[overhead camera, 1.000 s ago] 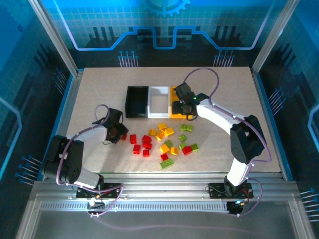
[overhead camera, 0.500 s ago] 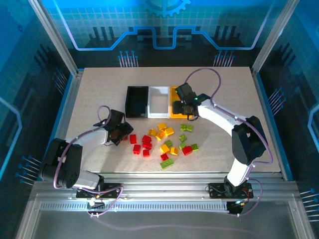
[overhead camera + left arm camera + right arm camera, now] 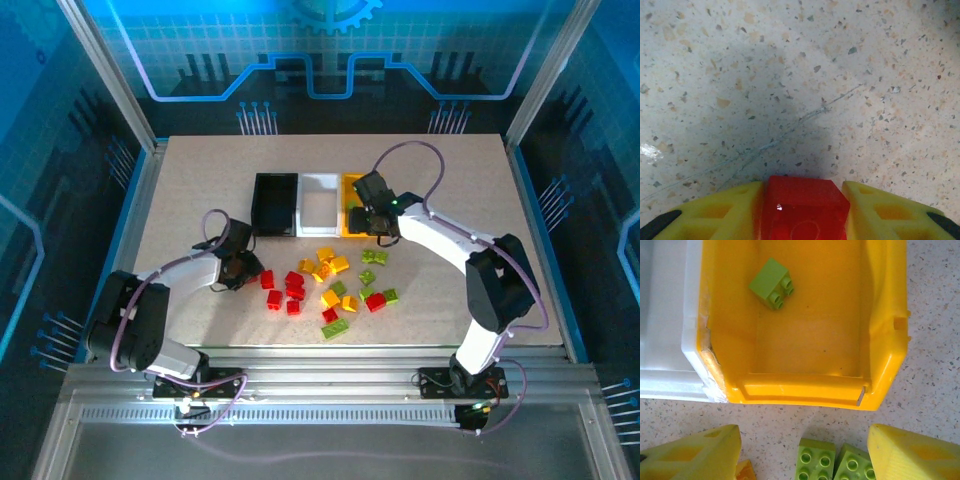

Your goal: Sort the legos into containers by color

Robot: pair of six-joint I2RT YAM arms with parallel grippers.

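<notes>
Left gripper (image 3: 801,200) is clamped on a red lego (image 3: 805,217) low over the table (image 3: 790,75), probably a pickup for sorting. Right gripper (image 3: 802,460), jaws apart and empty, hovers at the yellow-orange bin (image 3: 805,385), where one lime green lego (image 3: 771,282) lies.

Bare table (image 3: 200,180) lies open left and right; 3 joined bins (image 3: 319,205) block far middle, bricks (image 3: 330,297) crowd near middle.

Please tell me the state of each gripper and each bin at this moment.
left gripper, shut on the red brick
right gripper, open, above the yellow bin's near end
yellow bin, holds one green brick
white bin, looks empty
black bin, looks empty
</notes>
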